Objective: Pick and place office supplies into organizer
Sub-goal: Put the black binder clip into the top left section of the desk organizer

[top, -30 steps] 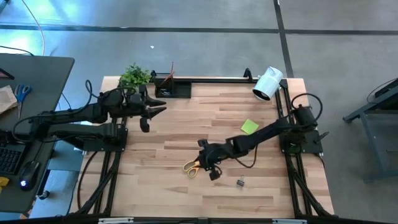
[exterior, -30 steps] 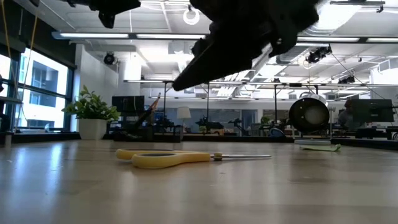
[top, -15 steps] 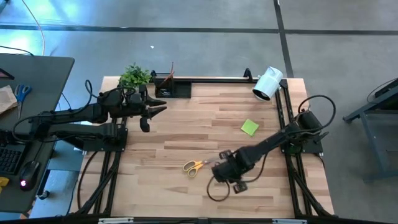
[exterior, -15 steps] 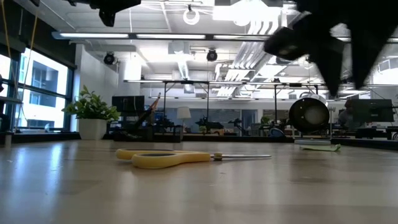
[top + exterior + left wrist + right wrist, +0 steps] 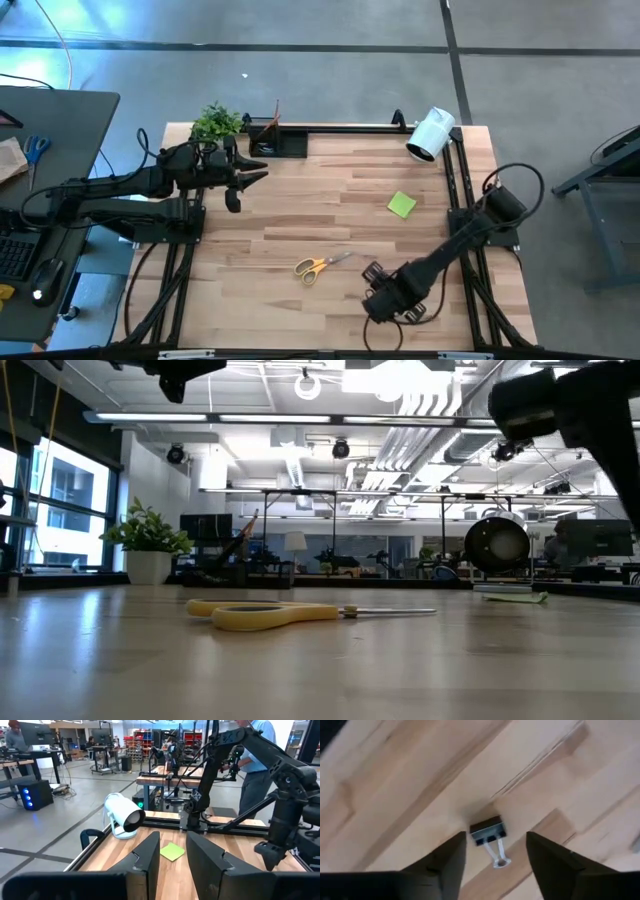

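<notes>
Your right gripper [image 5: 372, 274] sits near the table's [image 5: 250, 300] front edge, toward the right corner, with its jaws spread wide and holding nothing. In the right wrist view, a small black binder clip [image 5: 488, 832] lies flat on the wood between the two fingers [image 5: 442, 865], touching neither.

The yellow-handled scissors [image 5: 318, 266] lie flat just left of that gripper, with bare wood around them on every side. Farther back, toward the right edge, the lime-green sticky-note pad [image 5: 401, 205] rests alone with open room around it.

Your left gripper [image 5: 250, 175] hovers near the back-left corner; its fingers [image 5: 145, 862] stand a narrow gap apart and hold nothing.

At the back edge, the black organizer [image 5: 276, 141] has orange pencils [image 5: 275, 112] upright in its cup section; you cannot tell what its low compartments hold. A small green plant [image 5: 216, 121] stands beside it, and a white lamp stands near the back-right corner.
</notes>
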Action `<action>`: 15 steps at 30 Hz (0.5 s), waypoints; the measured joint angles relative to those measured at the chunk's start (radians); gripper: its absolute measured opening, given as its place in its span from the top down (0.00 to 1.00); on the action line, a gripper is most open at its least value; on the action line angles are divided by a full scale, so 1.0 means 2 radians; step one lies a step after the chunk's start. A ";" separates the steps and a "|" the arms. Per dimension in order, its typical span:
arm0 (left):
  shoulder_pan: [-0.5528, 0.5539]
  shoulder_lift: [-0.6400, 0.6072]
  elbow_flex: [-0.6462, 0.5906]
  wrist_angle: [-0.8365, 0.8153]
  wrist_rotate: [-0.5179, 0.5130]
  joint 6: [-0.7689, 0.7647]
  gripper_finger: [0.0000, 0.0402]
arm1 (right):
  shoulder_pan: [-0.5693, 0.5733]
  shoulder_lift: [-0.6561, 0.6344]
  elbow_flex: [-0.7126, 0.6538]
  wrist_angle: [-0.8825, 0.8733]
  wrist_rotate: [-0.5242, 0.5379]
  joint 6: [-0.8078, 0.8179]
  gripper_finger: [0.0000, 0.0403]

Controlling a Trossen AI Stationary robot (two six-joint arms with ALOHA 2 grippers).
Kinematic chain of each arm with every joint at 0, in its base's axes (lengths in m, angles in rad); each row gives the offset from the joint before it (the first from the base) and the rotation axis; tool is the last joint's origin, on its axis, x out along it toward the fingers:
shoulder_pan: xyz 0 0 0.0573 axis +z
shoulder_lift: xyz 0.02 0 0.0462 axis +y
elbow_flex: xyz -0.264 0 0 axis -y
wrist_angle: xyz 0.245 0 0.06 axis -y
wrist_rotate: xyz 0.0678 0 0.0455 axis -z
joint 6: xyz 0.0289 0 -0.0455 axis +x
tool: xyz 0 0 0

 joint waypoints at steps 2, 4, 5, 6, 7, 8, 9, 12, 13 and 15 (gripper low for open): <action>0.000 0.000 0.000 -0.003 0.001 -0.003 0.79 | 0.006 0.000 0.000 0.007 0.020 -0.016 0.44; 0.000 0.000 0.000 -0.008 0.004 -0.011 0.79 | 0.009 0.004 0.000 0.014 0.031 -0.027 0.40; 0.000 0.000 0.000 -0.011 0.005 -0.012 0.79 | 0.009 0.008 0.000 0.012 0.032 -0.034 0.39; 0.000 0.000 0.000 -0.015 0.005 -0.014 0.79 | 0.011 0.012 0.000 0.009 0.032 -0.039 0.39; 0.000 0.000 0.000 -0.019 0.006 -0.015 0.79 | 0.011 0.017 0.000 0.008 0.031 -0.045 0.39; 0.000 0.000 0.000 -0.025 0.007 -0.017 0.79 | 0.012 0.022 0.000 0.006 0.031 -0.048 0.39; 0.000 0.000 0.000 -0.029 0.008 -0.022 0.79 | 0.013 0.028 0.000 0.004 0.028 -0.054 0.39; 0.000 0.003 0.000 -0.034 0.014 -0.026 0.79 | 0.016 0.043 0.000 -0.002 0.016 -0.060 0.39; 0.000 0.004 0.000 -0.035 0.016 -0.027 0.79 | 0.016 0.046 0.000 -0.006 0.011 -0.064 0.39; 0.000 0.007 0.000 -0.036 0.021 -0.029 0.79 | 0.018 0.052 0.000 -0.010 0.007 -0.072 0.39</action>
